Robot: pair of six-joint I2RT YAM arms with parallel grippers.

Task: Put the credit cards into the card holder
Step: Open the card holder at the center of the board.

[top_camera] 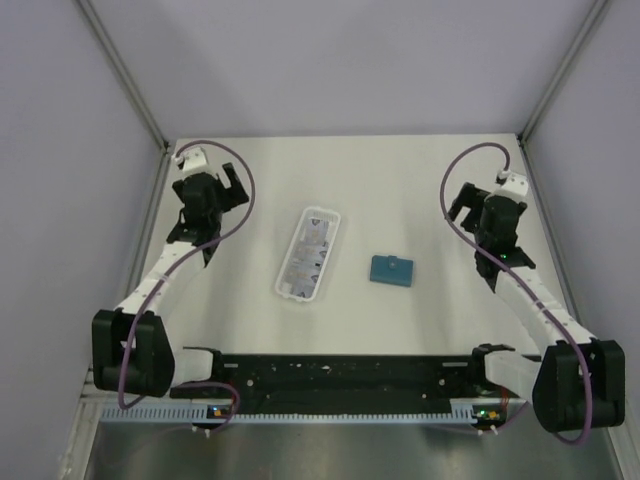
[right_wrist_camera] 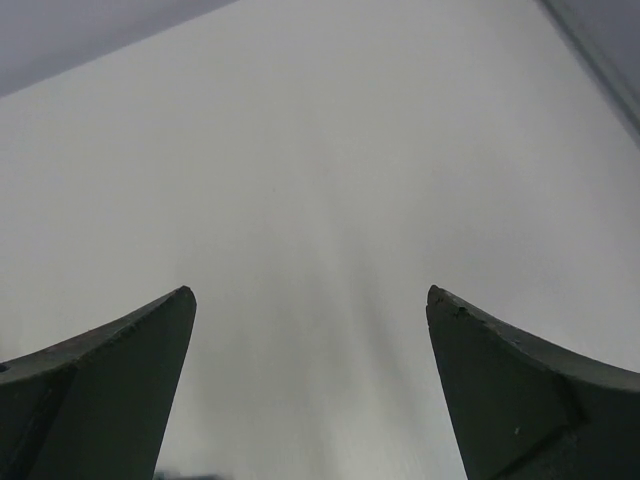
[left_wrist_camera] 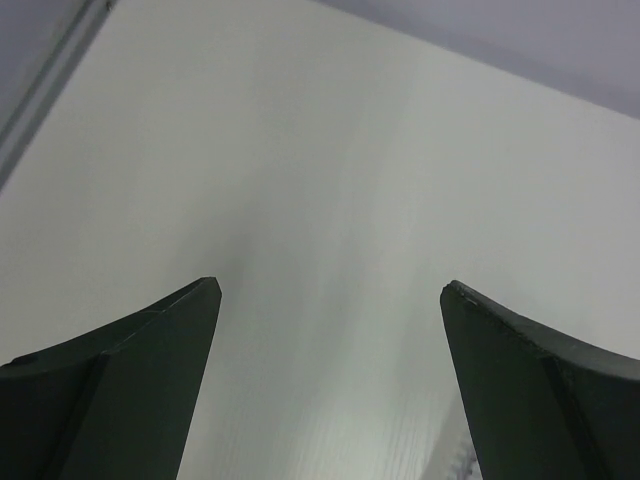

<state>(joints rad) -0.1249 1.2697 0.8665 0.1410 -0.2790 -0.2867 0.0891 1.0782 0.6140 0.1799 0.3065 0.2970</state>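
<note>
- cards (top_camera: 308, 255) lie in one white tray (top_camera: 322, 212) mid-table, long axis running near to far, slightly tilted; nearer the left gripper (top_camera: 232, 190), off to its right; their count is unclear.
- one teal holder (top_camera: 391, 270), folded, just right of the tray, nearer the right gripper (top_camera: 458, 205).
- both grippers gape, empty.

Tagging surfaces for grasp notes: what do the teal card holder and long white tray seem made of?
Card holder: matte teal, probably leather or imitation; no glare. Tray: likely thin whitish plastic; moulded raised rim. Both too small to be sure.
</note>
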